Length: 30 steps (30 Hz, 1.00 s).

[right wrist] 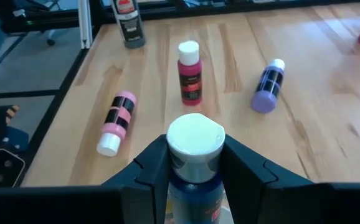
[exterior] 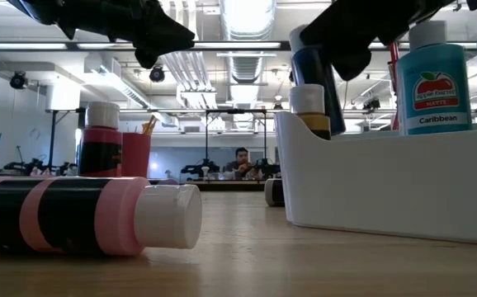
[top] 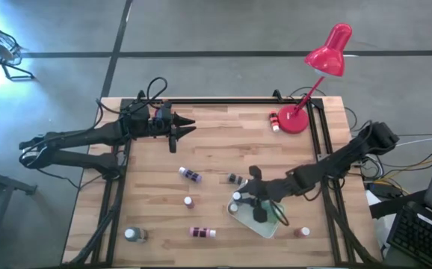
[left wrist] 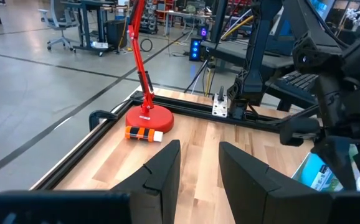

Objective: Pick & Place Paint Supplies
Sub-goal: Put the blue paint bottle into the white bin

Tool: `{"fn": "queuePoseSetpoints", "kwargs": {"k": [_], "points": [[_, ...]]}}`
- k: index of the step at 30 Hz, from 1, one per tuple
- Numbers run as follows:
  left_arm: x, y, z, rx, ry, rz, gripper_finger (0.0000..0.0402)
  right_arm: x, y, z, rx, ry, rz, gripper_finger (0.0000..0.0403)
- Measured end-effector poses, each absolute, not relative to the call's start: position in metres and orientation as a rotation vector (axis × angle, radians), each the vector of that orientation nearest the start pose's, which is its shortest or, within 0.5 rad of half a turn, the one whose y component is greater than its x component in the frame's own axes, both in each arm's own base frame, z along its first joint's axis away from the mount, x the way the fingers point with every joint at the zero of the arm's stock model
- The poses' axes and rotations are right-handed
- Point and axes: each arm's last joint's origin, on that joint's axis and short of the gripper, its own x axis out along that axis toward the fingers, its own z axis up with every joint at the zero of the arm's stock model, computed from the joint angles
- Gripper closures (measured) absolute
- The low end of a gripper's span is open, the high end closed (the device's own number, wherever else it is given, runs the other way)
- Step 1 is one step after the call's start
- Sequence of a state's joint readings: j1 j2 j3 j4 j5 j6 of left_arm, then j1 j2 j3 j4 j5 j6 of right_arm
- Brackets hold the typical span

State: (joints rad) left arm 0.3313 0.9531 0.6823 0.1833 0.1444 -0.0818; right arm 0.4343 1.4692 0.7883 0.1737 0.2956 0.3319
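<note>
A dark blue paint bottle (right wrist: 195,186) with a white cap is between the fingers of my right gripper (top: 255,200), over the white tray (top: 270,228) near the table's front right. The tray holds a teal bottle (exterior: 432,78) and a yellow-labelled one (exterior: 309,111). Loose on the wood lie a pink bottle (right wrist: 118,121) and a purple bottle (right wrist: 267,87); a red bottle (right wrist: 189,74) stands upright. My left gripper (left wrist: 198,168) hovers open and empty over the far left of the table. My right gripper pinches the blue bottle's neck and shoulder (right wrist: 195,169), just under the white cap, between its two fingers (right wrist: 152,168). The fingers come from the table's right, slanting down. The bottle stands nearly upright; the tray's wall hides its bottom in the low view.
A red desk lamp (top: 328,52) stands at the far right, an orange bottle (left wrist: 144,134) lying on its side against its base. More bottles lie at the front left (top: 134,235), the front right (top: 300,232) and mid-table (top: 235,179). Black rails (top: 324,142) frame the table.
</note>
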Motion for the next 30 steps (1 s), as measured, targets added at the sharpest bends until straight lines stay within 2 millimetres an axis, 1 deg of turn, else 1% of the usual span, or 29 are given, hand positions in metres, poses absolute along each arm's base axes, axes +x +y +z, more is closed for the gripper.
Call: {"fn": "queuePoseSetpoints", "kwargs": {"k": [8,25,30], "points": [[0.205,0.066,0.303,-0.096,0.078,0.189,0.0284,0.28,0.122,0.205,0.136,0.503,0.008,0.0294],[0.205,0.066,0.303,-0.096,0.078,0.19,0.0284,0.28,0.122,0.204,0.139,0.508,0.006,0.0295],[0.205,0.066,0.303,-0.097,0.078,0.19,0.0284,0.278,0.121,0.201,0.153,0.547,-0.01,0.0295]]}}
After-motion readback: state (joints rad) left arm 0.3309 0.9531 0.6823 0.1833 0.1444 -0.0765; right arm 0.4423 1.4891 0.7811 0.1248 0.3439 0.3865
